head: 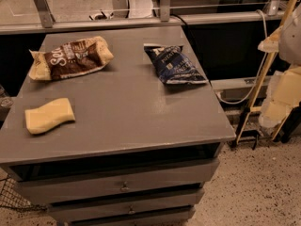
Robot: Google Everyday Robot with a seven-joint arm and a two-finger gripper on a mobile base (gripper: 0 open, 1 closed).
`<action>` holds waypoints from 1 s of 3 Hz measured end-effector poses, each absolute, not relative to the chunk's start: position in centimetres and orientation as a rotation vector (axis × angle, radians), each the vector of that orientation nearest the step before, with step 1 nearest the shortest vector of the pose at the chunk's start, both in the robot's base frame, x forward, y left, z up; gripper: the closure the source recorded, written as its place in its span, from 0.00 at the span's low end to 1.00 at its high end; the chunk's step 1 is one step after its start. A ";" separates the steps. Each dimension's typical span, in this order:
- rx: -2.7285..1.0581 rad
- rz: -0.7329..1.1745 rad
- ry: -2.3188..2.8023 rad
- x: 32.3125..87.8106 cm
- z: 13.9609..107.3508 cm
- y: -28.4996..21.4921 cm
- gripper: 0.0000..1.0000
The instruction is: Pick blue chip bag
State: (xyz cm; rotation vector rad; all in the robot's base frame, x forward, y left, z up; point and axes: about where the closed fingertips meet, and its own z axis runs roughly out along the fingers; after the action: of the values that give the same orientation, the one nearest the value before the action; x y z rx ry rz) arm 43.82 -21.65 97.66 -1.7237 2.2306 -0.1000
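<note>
— Sponge [49, 115] sits nearest, lower left. And the blue bag [175, 65]?
— Farther back on the desk [131, 112], upper right of centre, its long axis slanting down-right. The pincer [282, 98] hangs at the right edge, with the bag to its left. Whether it's open or closed, I can't tell.

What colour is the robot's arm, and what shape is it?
The arm at the right edge is creamy white, built of chunky, blocky parts with rounded corners. Its gripper seems to be the pale tip higher up and the one below it, right of the table. No markings show on it.
</note>
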 end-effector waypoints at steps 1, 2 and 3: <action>-1.711 -0.103 2.218 44.2 98.0 -21.7 0.00; -1.635 -0.049 2.181 47.8 98.0 -22.1 0.00; -1.504 0.072 2.123 53.4 97.5 -22.1 0.00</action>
State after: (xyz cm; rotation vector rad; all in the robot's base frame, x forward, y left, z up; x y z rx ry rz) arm 53.42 -22.12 97.54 -1.5037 2.1233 0.0724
